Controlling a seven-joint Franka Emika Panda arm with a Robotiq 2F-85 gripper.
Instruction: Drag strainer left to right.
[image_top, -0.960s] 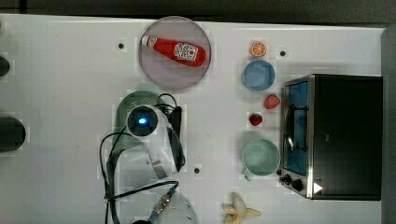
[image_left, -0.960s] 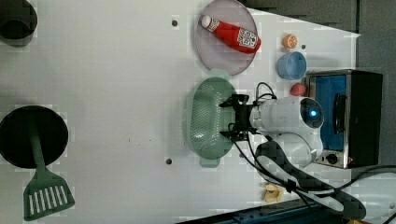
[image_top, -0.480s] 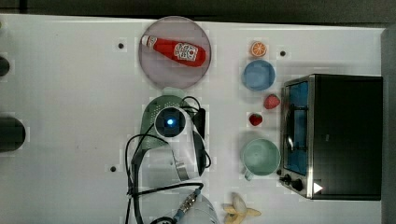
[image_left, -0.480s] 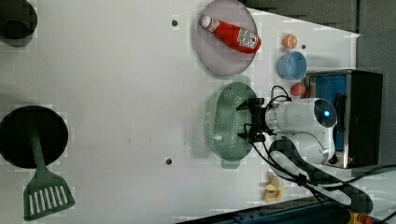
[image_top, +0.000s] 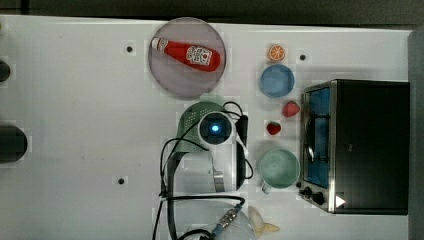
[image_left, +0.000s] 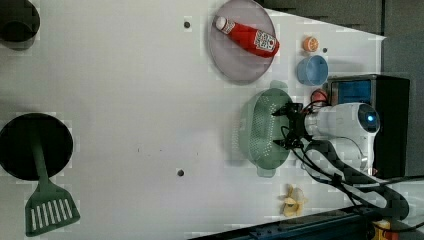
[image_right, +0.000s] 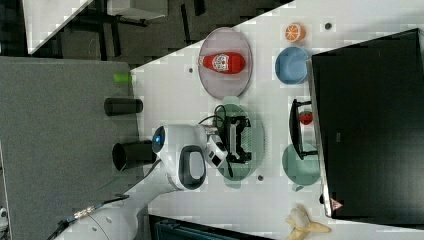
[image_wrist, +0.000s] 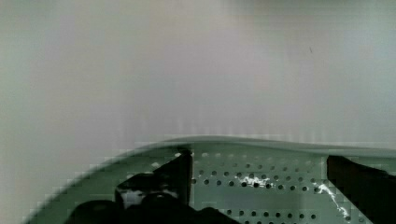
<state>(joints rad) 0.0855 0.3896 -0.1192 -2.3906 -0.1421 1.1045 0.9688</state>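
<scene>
Right of centre in the left view, the strainer (image_left: 262, 131) sits on the counter (image_left: 125, 100) below the plate (image_left: 240, 55). The claw (image_left: 289, 127), fingers spread and clasping nothing, reaches inside its bowl. Judged step: mid-drag; next, push its wall further toward the oven (image_left: 387, 125).

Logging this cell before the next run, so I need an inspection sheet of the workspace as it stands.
Surface: white table, bare patches with small dark dots.
Job's things: strainer, upright, below the plate in the left view.
Clutter: plate with ketchup bottle; blue bowl; mug; orange half; strawberries; banana; spatula.
Grippers: gripper open, inside the strainer.
Cables: black cable looping along the arm.
Surroundings: toaster oven at the top view's right.
</scene>
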